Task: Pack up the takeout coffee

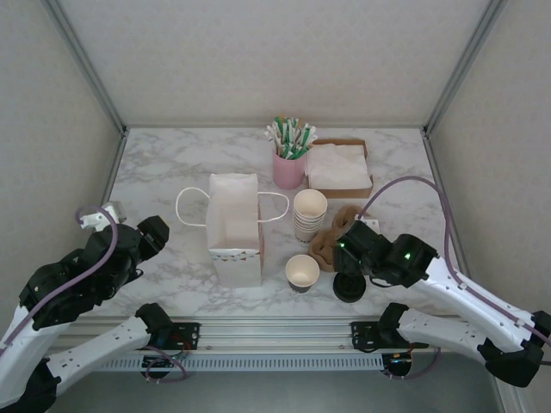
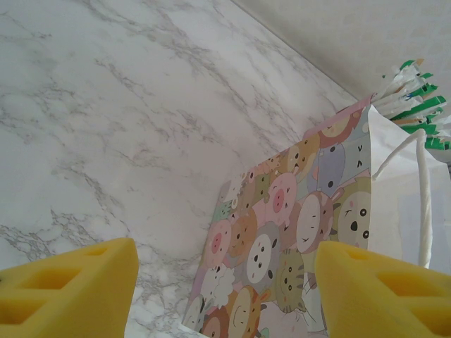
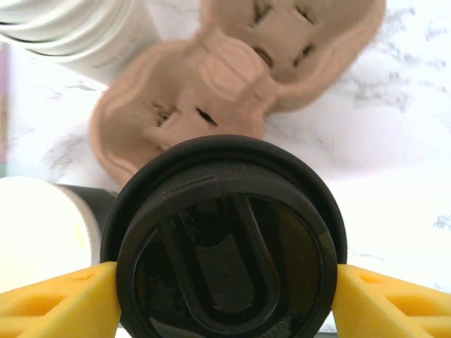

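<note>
My right gripper point(image 1: 351, 274) point(image 3: 225, 299) is part open over a round black lid point(image 1: 349, 288) point(image 3: 225, 246); both yellow fingers point(image 3: 60, 303) show at its sides, and I see no cup under it. Just left of it a single lidless cream cup point(image 1: 302, 271) point(image 3: 39, 232) stands upright. Beyond the lid lies the brown pulp cup carrier point(image 1: 331, 239) point(image 3: 232, 84). The takeout coffee is out of view. My left gripper point(image 1: 153, 234) point(image 2: 225, 292) hangs open at the left, facing the cartoon-animal side of the white paper bag point(image 1: 234, 225) point(image 2: 296, 239), with nothing between its fingers.
A stack of lidless cream cups point(image 1: 310, 213) point(image 3: 77, 32) stands left of the carrier. At the back, a pink cup of green-white sticks point(image 1: 289, 155) sits beside a tray of napkins point(image 1: 340, 165). The bag stands upright with its mouth open and its handles out.
</note>
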